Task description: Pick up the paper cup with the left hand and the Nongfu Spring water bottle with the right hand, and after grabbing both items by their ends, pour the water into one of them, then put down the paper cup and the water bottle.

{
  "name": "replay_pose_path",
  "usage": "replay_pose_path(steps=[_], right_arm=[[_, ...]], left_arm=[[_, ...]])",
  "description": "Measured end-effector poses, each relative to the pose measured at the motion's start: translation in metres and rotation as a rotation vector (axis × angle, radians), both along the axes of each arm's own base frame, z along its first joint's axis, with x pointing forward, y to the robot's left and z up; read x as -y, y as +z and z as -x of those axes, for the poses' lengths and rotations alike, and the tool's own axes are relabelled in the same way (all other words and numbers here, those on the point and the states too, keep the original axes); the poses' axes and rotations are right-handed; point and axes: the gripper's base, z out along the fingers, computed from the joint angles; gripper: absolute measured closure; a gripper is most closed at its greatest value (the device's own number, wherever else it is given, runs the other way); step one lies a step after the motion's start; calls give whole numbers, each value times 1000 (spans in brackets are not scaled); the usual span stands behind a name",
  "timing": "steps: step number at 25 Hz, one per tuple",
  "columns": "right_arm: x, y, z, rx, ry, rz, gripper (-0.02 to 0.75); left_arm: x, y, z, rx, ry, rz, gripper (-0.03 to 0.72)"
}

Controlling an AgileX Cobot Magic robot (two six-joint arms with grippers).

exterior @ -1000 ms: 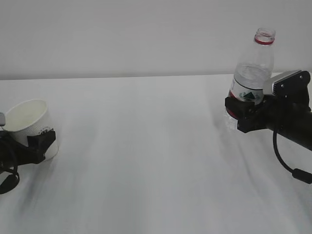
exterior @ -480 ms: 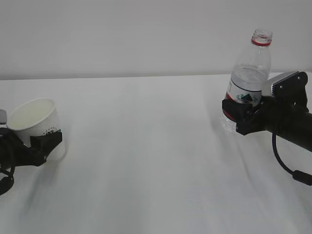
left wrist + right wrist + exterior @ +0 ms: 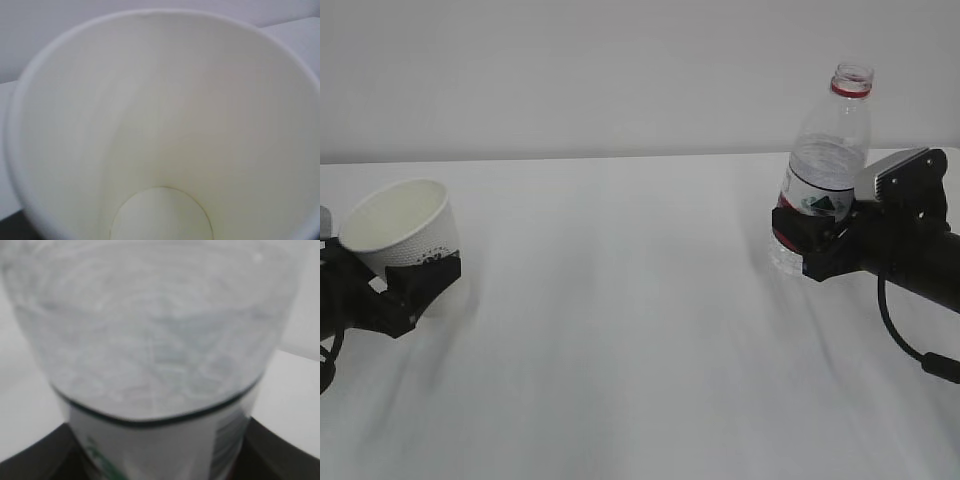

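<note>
The cup [image 3: 402,232] is sitting at the left edge of the exterior frame, tilted with its mouth leaning toward the upper left, and the left hand [image 3: 395,290] is pinching its lower part between its jaws, raised clear of the tabletop [image 3: 620,330]. It is looking light and thin-walled, so it is likely to crush or go oval under a hard squeeze; a hold low down by the stiffer base, as here, is probably the safest. It is showing white with a dotted texture and a dark mark near the jaws, and the left wrist view is looking straight into its cream inside [image 3: 160,140], which is appearing dry and empty. The bottle [image 3: 820,170] is standing at the right of the exterior frame, nearly upright and leaning slightly, with the right hand [image 3: 810,245] closing its jaws around the lower body at the label. It is clear plastic with a red neck ring and no cap, smooth and likely slippery, and soft enough to dent. Whether it is holding much water cannot be told; if so it is the heavier item, and the open neck is making spilling easy when tipped.
</note>
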Motion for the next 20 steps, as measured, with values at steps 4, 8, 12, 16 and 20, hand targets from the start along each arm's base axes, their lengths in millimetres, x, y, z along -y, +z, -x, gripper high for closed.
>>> replay_pose_path(steps=[4, 8, 12, 16, 20], right_arm=[[-1, -1, 1, -11, 12, -2, 266], [-2, -3, 2, -31, 30, 13, 266], [-4, -4, 4, -48, 55, 16, 266], [-6, -5, 5, -54, 81, 18, 266], [-7, -5, 7, -67, 104, 11, 266]], left_arm=[[5, -1, 4, -16, -70, 8, 141], [10, -1, 7, -27, -133, 9, 141], [14, -2, 11, -44, -194, 15, 141], [19, -3, 15, -56, -242, 16, 141], [35, -3, 20, -57, -315, 14, 141]])
